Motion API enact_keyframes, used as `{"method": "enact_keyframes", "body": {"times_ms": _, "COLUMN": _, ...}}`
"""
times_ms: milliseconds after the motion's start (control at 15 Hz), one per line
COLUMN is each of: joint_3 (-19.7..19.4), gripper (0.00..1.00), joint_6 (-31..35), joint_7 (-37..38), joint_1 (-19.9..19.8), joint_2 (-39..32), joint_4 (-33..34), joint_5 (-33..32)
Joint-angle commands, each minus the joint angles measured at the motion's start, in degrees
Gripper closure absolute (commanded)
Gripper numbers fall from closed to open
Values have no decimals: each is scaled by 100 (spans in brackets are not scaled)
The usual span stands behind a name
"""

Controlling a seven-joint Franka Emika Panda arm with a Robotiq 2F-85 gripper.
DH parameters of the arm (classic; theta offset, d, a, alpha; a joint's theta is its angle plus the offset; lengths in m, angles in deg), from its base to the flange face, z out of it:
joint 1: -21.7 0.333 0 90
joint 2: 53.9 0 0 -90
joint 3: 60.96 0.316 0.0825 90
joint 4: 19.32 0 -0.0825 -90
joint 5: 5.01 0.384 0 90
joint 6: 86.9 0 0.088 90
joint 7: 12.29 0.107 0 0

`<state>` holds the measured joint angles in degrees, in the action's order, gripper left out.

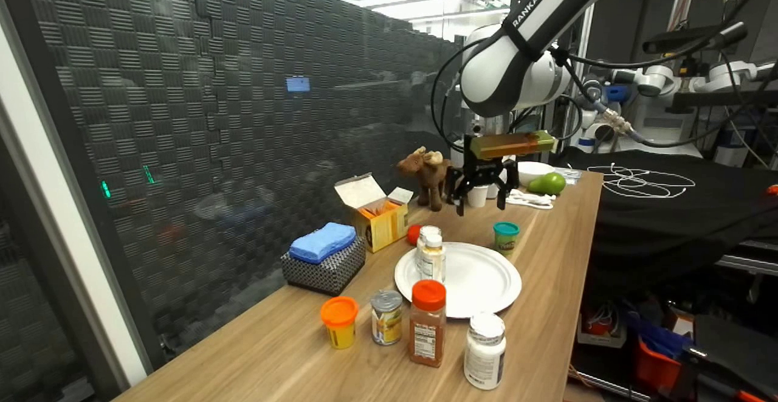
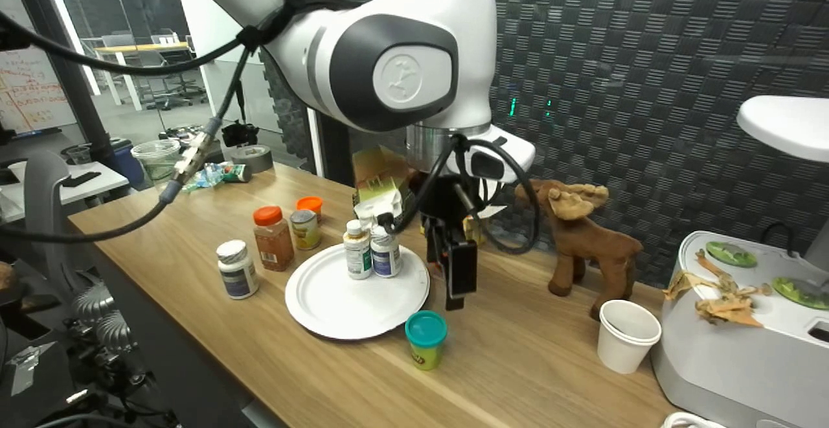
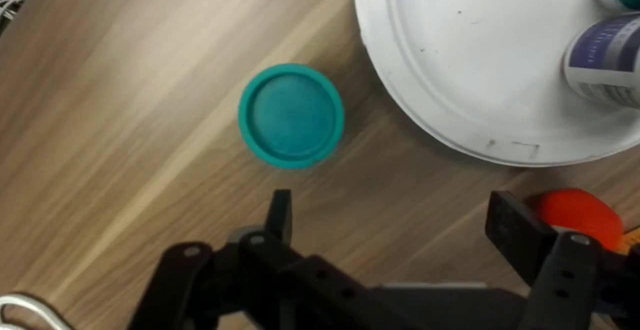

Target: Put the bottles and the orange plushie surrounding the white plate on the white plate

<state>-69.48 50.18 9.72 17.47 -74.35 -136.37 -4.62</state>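
Plate holds two bottles! End effector gapes empty nearby: likely pickup stage, next reaching the teal-lidded tub alongside.

Robot arm on the far right says "RANKA EMIKA" in an exterior view, and the teal-lidded tub has a kinda blurry Play-Doh logo. Bottle labels? Way too small to read.

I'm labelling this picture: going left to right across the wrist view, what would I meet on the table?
White cable at bottom left, teal-lidded tub, white plate from its left rim, purple-labelled bottle on it.
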Motion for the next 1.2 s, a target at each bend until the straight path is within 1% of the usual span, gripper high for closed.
{"method": "enact_keyframes", "body": {"times_ms": 0, "joint_3": -115, "gripper": 0, "joint_6": 521, "joint_7": -50, "joint_1": -75, "joint_2": 380, "joint_4": -693, "joint_5": 61}}
{"method": "enact_keyframes", "body": {"times_ms": 200, "joint_3": -208, "gripper": 0, "joint_6": 811, "joint_7": -53, "joint_1": -115, "joint_2": 508, "joint_4": -1012, "joint_5": 45}}
{"method": "enact_keyframes", "body": {"times_ms": 467, "joint_3": -173, "gripper": 0, "joint_6": 878, "joint_7": -231, "joint_1": -200, "joint_2": 531, "joint_4": -1133, "joint_5": 201}}
{"method": "enact_keyframes", "body": {"times_ms": 733, "joint_3": -14, "gripper": 0, "joint_6": 806, "joint_7": -681, "joint_1": -349, "joint_2": 422, "joint_4": -1003, "joint_5": 761}}
{"method": "enact_keyframes", "body": {"times_ms": 800, "joint_3": -1, "gripper": 9, "joint_6": 787, "joint_7": -757, "joint_1": -369, "joint_2": 394, "joint_4": -969, "joint_5": 873}}
{"method": "enact_keyframes", "body": {"times_ms": 867, "joint_3": 8, "gripper": 26, "joint_6": 781, "joint_7": -828, "joint_1": -384, "joint_2": 371, "joint_4": -944, "joint_5": 969}}
{"method": "enact_keyframes", "body": {"times_ms": 933, "joint_3": 15, "gripper": 32, "joint_6": 761, "joint_7": -874, "joint_1": -400, "joint_2": 348, "joint_4": -919, "joint_5": 1049}}
{"method": "enact_keyframes", "body": {"times_ms": 1000, "joint_3": 13, "gripper": 42, "joint_6": 746, "joint_7": -909, "joint_1": -409, "joint_2": 332, "joint_4": -904, "joint_5": 1093}}
{"method": "enact_keyframes", "body": {"times_ms": 1133, "joint_3": 4, "gripper": 58, "joint_6": 672, "joint_7": -921, "joint_1": -419, "joint_2": 300, "joint_4": -876, "joint_5": 1148}}
